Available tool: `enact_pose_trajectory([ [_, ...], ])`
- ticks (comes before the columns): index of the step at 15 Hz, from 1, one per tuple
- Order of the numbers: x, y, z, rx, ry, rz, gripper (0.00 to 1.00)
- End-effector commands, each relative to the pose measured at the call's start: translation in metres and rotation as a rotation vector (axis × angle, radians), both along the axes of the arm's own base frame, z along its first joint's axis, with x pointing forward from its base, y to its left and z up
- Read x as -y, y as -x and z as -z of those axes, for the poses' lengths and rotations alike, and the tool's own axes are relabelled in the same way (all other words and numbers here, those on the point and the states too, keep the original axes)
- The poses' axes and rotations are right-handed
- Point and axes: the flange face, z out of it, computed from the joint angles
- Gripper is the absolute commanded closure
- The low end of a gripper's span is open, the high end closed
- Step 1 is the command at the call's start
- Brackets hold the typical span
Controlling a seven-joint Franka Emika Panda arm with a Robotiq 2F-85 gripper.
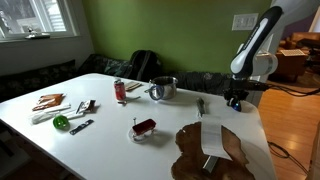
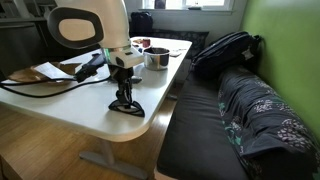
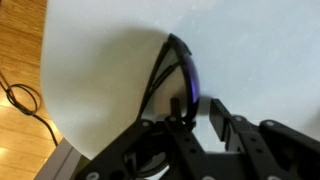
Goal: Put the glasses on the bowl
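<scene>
A small dark red item with pale clear parts lies on the white table in front of the silver metal bowl. The bowl also shows in an exterior view. My gripper is far from both, low over the table's rounded end. In the wrist view the gripper is open. The glasses, a dark frame with a blue-violet lens, lie on the table with their rim between the fingers. That dark frame also shows in an exterior view.
A red can stands beside the bowl. A green round thing and small tools lie at the far end. A brown wooden piece with white paper sits at the near edge. A bench with a backpack runs along the table.
</scene>
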Motion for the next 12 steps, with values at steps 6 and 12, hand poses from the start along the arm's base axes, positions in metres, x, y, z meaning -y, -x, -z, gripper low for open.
enact_pose_trajectory([
  [6, -0.072, -0.004, -0.062, 0.145, 0.045, -0.306, 0.96],
  [12, -0.090, -0.015, -0.074, 0.165, 0.035, -0.327, 0.86],
])
